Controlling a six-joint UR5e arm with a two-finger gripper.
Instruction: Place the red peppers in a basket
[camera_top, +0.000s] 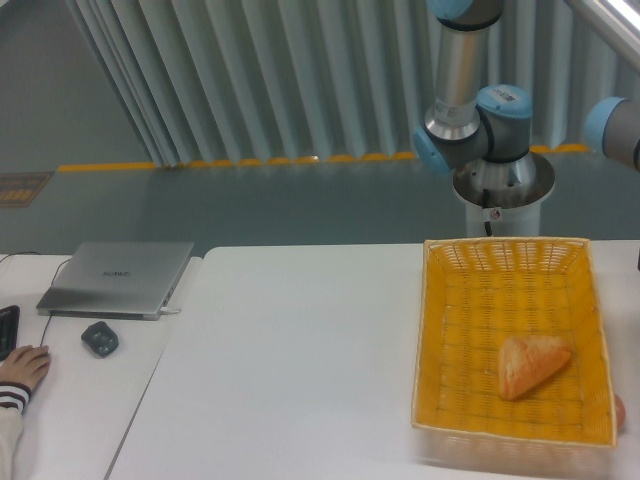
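the gripper is cropped out past the right edge, so its jaws cannot be judged. a sliver of the pepper (620, 411) is seen at that same edge, just outside the basket (430, 330), near its front right corner. a bread wedge (532, 364) lies inside; bare lattice is left around it.

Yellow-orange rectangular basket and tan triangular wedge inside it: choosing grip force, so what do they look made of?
Yellow-orange rectangular basket: moulded plastic, matte; open lattice shows, rim paler. Tan triangular wedge: looks like baked bread, dull browned crust; could be a replica.
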